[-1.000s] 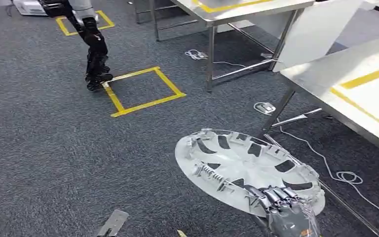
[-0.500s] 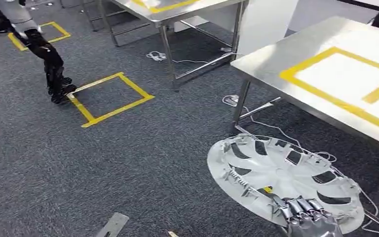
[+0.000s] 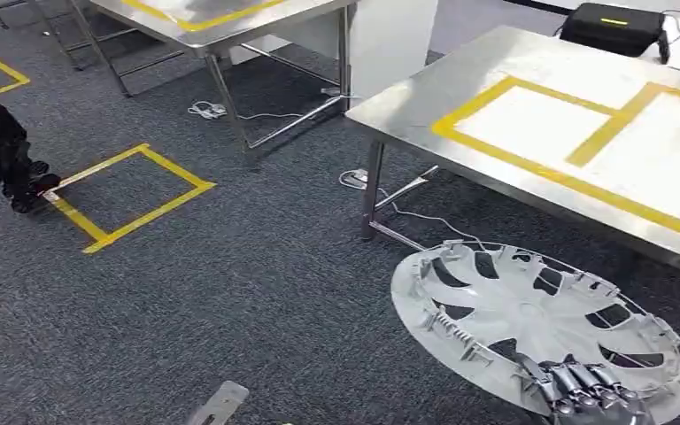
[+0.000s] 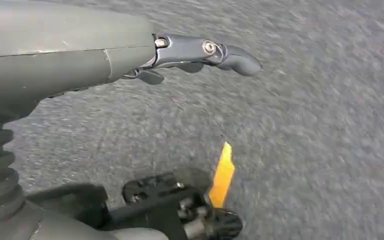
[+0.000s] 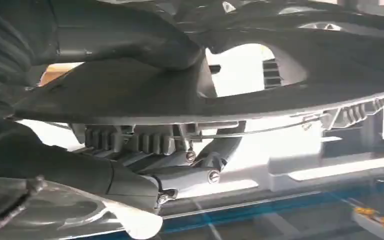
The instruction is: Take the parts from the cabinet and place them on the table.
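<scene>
The right robot hand (image 3: 595,397) grips the near rim of a silver hubcap (image 3: 540,317), held tilted above the dark carpet (image 3: 230,301) just in front of a steel tabletop (image 3: 540,133) marked with yellow tape. A yellow taped square (image 3: 124,197) lies on the carpet, with a second steel table (image 3: 212,22) behind it.

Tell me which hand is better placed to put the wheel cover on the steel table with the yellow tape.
The right. The right hand already grips the wheel cover by its rim, just beside the table. The left hand hangs over the carpet, holding nothing.
</scene>
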Controlling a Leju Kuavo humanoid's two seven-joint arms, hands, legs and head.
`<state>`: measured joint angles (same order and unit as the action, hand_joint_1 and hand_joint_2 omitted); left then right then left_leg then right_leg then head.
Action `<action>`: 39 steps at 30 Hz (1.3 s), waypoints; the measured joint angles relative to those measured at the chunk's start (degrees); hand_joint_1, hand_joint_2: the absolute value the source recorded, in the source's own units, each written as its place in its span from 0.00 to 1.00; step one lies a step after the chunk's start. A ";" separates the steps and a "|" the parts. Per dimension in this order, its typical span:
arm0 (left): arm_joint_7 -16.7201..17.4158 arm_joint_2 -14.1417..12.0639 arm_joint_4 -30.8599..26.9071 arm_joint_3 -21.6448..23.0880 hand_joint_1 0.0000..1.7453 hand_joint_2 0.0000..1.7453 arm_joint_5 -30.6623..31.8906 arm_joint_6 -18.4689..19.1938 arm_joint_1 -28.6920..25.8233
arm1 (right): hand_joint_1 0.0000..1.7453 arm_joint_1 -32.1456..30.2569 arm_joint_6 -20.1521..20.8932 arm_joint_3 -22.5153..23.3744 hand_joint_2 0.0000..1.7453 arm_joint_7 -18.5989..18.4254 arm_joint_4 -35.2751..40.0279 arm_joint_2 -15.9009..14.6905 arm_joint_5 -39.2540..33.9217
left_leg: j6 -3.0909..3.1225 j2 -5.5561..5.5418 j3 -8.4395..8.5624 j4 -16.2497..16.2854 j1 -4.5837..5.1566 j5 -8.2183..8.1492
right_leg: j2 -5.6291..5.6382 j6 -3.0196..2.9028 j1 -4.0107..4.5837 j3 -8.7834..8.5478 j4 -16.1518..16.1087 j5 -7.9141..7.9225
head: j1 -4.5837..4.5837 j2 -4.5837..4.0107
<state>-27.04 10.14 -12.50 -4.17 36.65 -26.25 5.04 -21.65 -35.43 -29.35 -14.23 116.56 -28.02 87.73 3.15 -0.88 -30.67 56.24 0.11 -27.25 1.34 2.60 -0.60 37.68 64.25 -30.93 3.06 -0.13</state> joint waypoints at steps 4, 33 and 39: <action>0.13 0.13 0.00 0.33 0.00 1.00 1.27 1.27 -0.11 | 1.00 -1.40 0.04 2.23 1.00 0.90 0.72 -2.03 -3.93 | -0.25 3.21 -0.10 0.10 -0.08 -0.22 | -1.10 1.34 -0.77 4.23 9.48 -2.65 | 0.04 0.00; 0.92 1.88 0.00 1.53 0.00 1.00 2.25 2.38 -0.53 | 1.00 -0.93 5.03 17.53 1.00 15.15 4.68 -8.20 -11.62 | 0.22 2.29 -0.44 -0.16 0.31 0.20 | -0.89 1.02 -0.58 4.32 9.08 -3.82 | -0.26 0.00; 1.09 1.66 0.00 1.31 0.00 1.00 2.27 2.23 -0.15 | 1.00 -0.76 5.07 17.64 1.00 15.45 4.52 -7.71 -11.63 | -1.69 5.97 -0.15 1.37 0.38 -1.52 | -5.52 1.85 -0.92 -4.75 -6.43 3.35 | -0.48 0.00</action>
<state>-25.94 11.80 -12.50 -2.86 38.93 -24.02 4.89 -22.41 -30.36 -11.72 1.22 121.09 -35.74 76.11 1.47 5.09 -30.82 57.62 0.50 -28.77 -4.18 4.45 -1.52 32.93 57.83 -27.57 2.58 -0.13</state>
